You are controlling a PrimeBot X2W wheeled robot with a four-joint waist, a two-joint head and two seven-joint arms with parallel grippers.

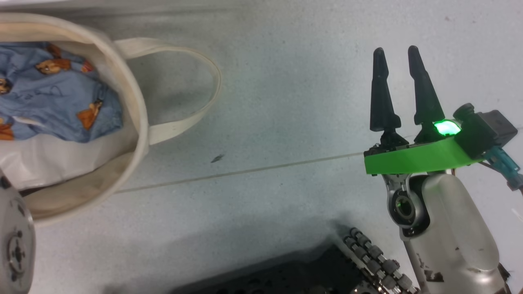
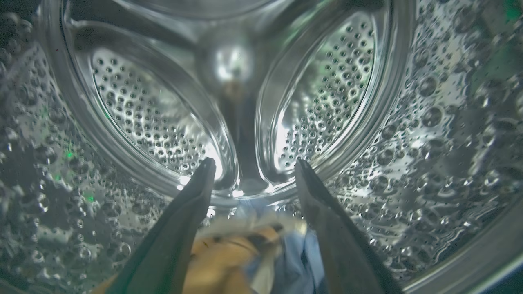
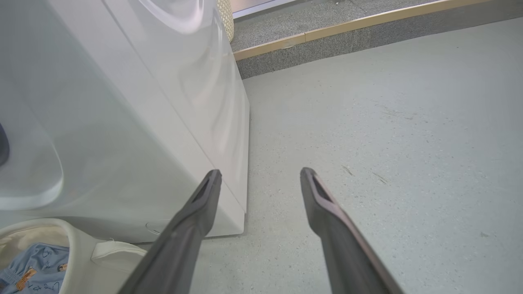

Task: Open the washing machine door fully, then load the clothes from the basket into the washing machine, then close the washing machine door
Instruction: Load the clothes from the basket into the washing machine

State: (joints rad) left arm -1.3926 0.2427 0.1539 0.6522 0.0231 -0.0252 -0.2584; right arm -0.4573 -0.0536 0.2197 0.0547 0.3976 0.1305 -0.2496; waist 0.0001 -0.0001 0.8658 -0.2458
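My left gripper [image 2: 254, 163] is open deep inside the washing machine's perforated steel drum [image 2: 155, 114]. A light-blue and orange garment [image 2: 261, 257] lies blurred low between its fingers, and no finger is closed on it. The cream canvas basket [image 1: 137, 122] stands on the floor at the head view's left, and printed blue clothes [image 1: 53, 98] lie in it. My right gripper [image 1: 396, 51] hangs open and empty over bare floor, well right of the basket. In the right wrist view this gripper [image 3: 260, 173] points past the washing machine's white side [image 3: 155, 122], with the basket [image 3: 77, 245] and clothes [image 3: 36, 269] at lower left. The washing machine door is out of view.
A raised grey step with a brass strip [image 3: 367, 24] runs behind the washer. My dark base with its cable chain [image 1: 367, 261] sits at the head view's bottom edge. A silver joint of my left arm [image 1: 14, 245] overlaps the basket's near rim. One long basket handle [image 1: 196, 85] lies out on the floor.
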